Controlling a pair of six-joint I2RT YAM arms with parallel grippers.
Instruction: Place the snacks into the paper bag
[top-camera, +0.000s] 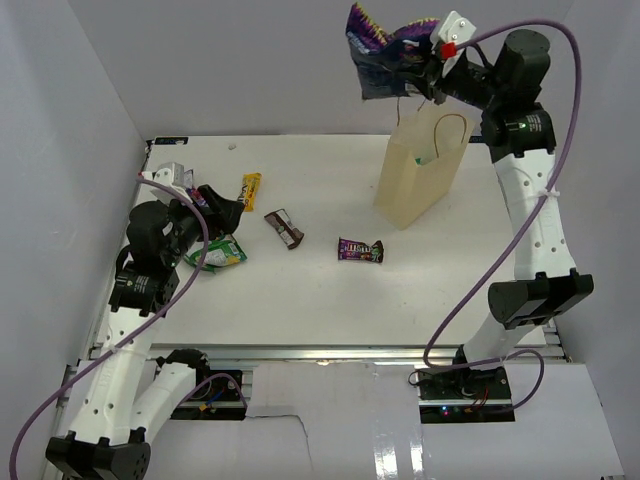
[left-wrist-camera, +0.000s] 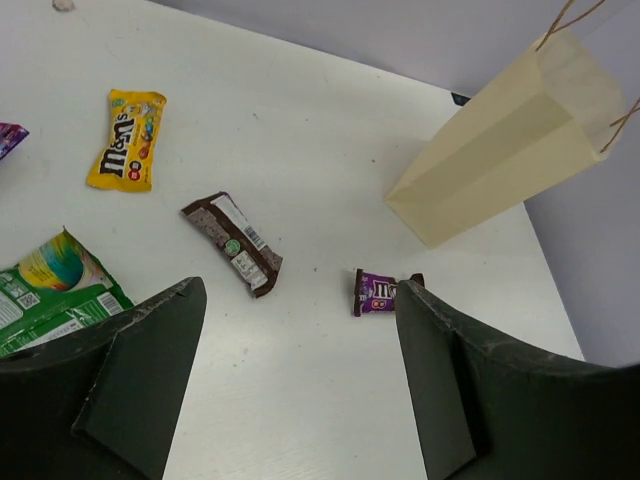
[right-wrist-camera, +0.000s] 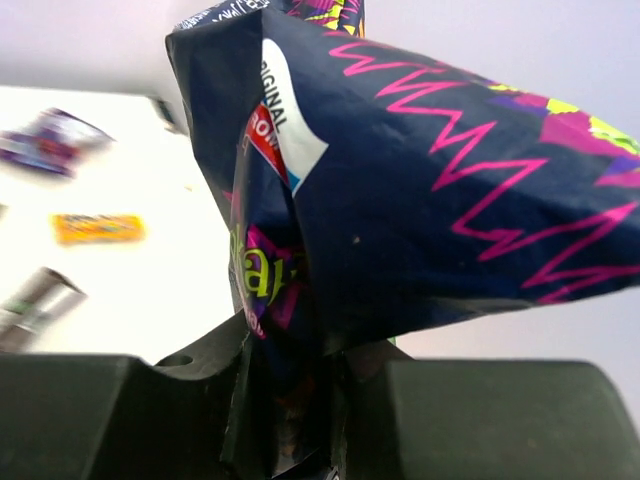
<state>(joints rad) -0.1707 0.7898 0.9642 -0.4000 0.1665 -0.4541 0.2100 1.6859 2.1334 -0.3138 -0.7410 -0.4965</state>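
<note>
My right gripper (top-camera: 428, 68) is shut on the large dark blue bag (top-camera: 385, 52) and holds it high above the tan paper bag (top-camera: 420, 170), which stands upright at the far right. In the right wrist view the blue bag (right-wrist-camera: 420, 190) fills the frame, pinched between my fingers. My left gripper (top-camera: 222, 208) is open and empty at the left, above the green-white pouch (top-camera: 222, 252). A yellow bar (top-camera: 250, 186), a brown bar (top-camera: 284, 228) and a purple pack (top-camera: 360, 250) lie on the table. The left wrist view shows them too: yellow (left-wrist-camera: 126, 138), brown (left-wrist-camera: 234, 242), purple (left-wrist-camera: 378, 292).
Another small purple packet (left-wrist-camera: 8, 136) peeks in at the left edge of the left wrist view. White walls enclose the table (top-camera: 300, 300) at the left and back. The bag's thin loop handles (top-camera: 452, 128) stand up at its mouth.
</note>
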